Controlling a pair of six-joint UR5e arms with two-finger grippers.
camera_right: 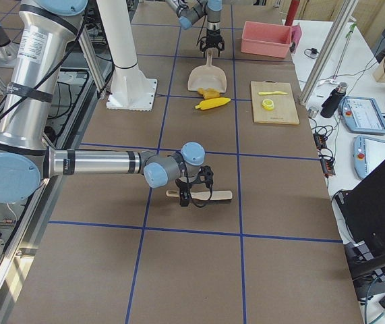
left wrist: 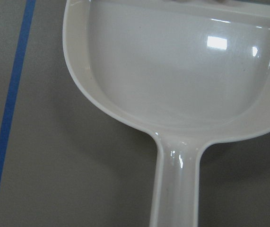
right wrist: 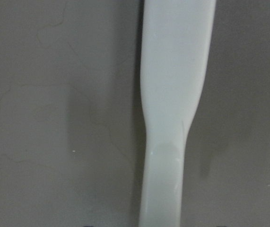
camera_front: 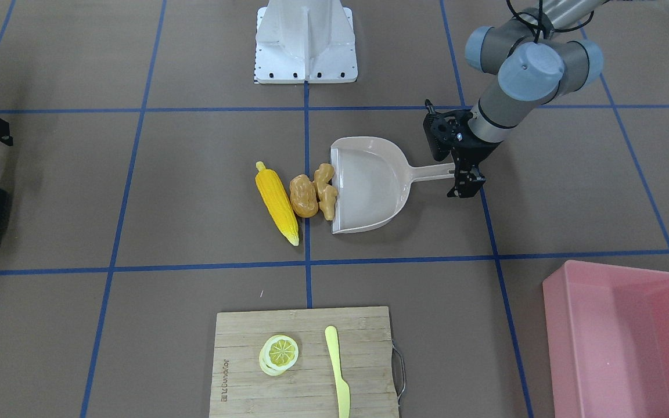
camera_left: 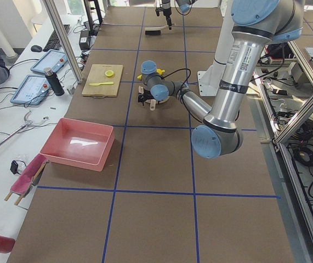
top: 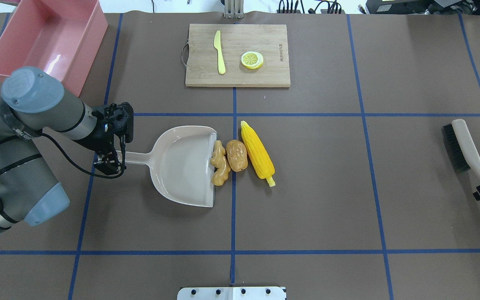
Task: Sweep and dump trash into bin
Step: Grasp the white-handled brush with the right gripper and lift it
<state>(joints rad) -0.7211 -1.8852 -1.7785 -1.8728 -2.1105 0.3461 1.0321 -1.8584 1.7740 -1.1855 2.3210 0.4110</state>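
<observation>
My desk (top: 348, 187) has a matte brown top, divided into large squares by blue tape lines (top: 306, 114). Aluminium frame posts (camera_left: 63, 38) stand along the far edge. Beyond them, a white side bench (camera_left: 3, 118) carries two tablets (camera_left: 29, 89) and a keyboard (camera_left: 52, 39). Lighting is even and from overhead, and shadows are soft.

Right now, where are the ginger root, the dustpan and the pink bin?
ginger root (top: 220, 166): overhead exterior view, middle of its knobbly body.
dustpan (top: 181, 164): overhead exterior view, bare pan floor.
bin (top: 44, 41): overhead exterior view, bare inner floor.
</observation>
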